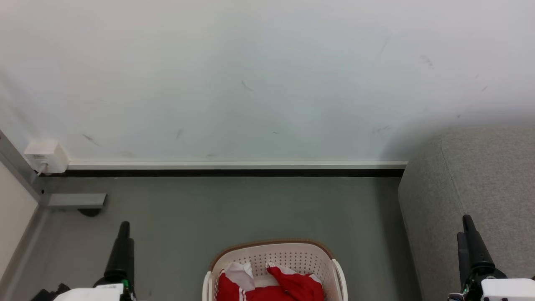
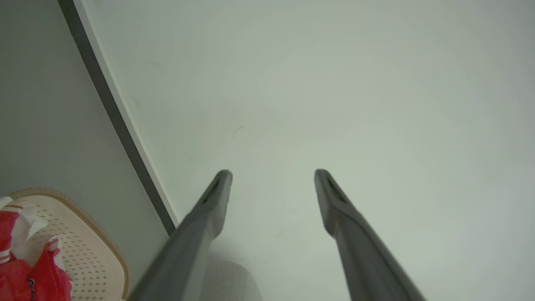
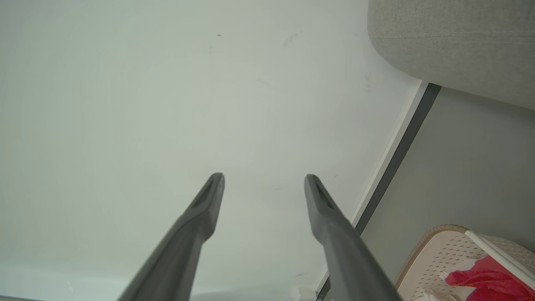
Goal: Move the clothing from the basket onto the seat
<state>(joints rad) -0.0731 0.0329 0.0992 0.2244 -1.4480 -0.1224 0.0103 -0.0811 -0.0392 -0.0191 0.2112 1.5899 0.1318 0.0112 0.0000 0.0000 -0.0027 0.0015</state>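
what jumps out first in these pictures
The bright red clothing heaped in the cream basket, bottom centre of the head view, grabs the eye. The grey sofa bulks at the right edge. The left gripper and right gripper flank the basket, fingers spread and empty.

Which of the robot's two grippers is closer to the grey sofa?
The right gripper, seen against the sofa; the left gripper sits over floor, beyond the basket.

Grey floor (image 1: 250,205): basket (image 1: 288,254) at near centre, apart from seat (image 1: 480,179) standing right, by wall (image 1: 250,83).
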